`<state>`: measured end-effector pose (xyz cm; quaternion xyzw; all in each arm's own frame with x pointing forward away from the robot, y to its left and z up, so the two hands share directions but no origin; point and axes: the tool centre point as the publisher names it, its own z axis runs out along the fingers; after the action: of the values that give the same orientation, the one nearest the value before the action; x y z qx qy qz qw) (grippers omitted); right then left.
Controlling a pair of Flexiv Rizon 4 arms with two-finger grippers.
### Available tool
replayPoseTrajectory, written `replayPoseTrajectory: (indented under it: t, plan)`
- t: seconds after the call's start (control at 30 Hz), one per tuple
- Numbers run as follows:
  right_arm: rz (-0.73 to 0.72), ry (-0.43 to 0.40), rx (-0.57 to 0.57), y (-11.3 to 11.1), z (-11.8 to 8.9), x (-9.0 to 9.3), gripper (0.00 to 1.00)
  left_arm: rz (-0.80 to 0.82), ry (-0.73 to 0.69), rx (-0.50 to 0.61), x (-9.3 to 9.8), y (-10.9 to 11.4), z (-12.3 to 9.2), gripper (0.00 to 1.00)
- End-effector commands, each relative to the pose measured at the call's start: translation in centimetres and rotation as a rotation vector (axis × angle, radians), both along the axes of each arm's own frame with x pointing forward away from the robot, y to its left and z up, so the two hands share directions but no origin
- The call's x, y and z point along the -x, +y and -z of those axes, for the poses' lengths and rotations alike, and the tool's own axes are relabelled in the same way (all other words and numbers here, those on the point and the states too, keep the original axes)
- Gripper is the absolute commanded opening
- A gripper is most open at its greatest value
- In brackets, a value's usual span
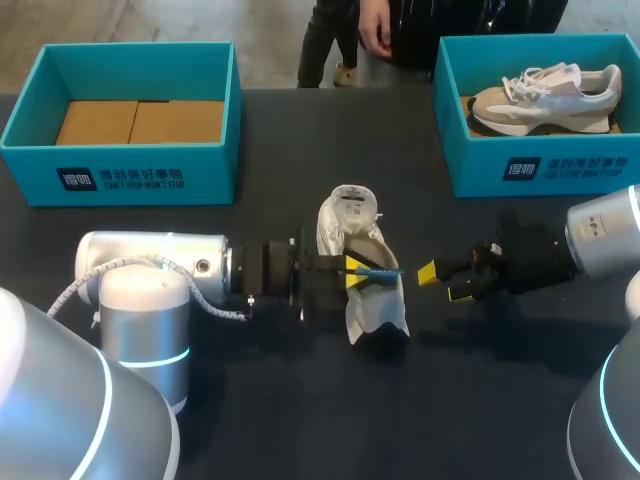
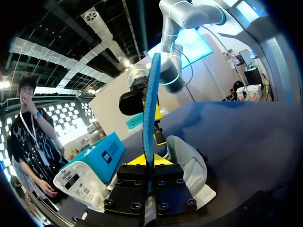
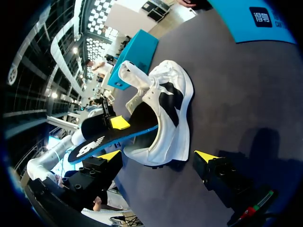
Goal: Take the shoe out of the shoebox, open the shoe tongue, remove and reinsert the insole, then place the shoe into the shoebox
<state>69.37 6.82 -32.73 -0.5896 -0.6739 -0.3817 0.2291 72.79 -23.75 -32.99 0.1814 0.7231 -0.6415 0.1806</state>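
Our left gripper (image 1: 355, 272) pinches the blue insole (image 2: 150, 109), edge-on in its own wrist view; the right wrist view shows it half inside the white shoe (image 1: 365, 300) on the table (image 1: 300, 400). Our right gripper (image 1: 440, 282) gapes wide beside it. Beyond, a shoebox (image 1: 540, 165) holds a second shoe (image 1: 545, 98).

R gripper (image 3: 157, 156) fingers spread wide; white shoe (image 3: 173, 109) upright just ahead, insole (image 3: 94, 142) sticking out.

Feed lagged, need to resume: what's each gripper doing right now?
Left gripper: shut on the insole.
Right gripper: open, holding nothing, beside the shoe.
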Motion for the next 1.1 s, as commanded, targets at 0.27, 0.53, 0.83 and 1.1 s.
replayPoseTrajectory:
  t: [0.27, 0.53, 0.83, 1.1]
  plan:
    - [0.002, -0.001, 0.002, 0.1, 0.0, 0.1, 1.0, -0.013, -0.004, -0.021, -1.2, -0.5, 0.9, 0.0]
    - [0.002, -0.001, 0.002, 0.1, 0.0, 0.1, 1.0, -0.014, 0.003, -0.041, -1.0, -0.2, 1.3, 0.0]
    - [0.002, -0.001, 0.002, 0.1, 0.0, 0.1, 1.0, 0.005, -0.001, -0.017, -0.1, -0.1, -0.1, 0.37]
    - [0.002, -0.001, 0.002, 0.1, 0.0, 0.1, 1.0, 0.033, -0.006, -0.002, 0.6, -0.4, -0.8, 0.35]
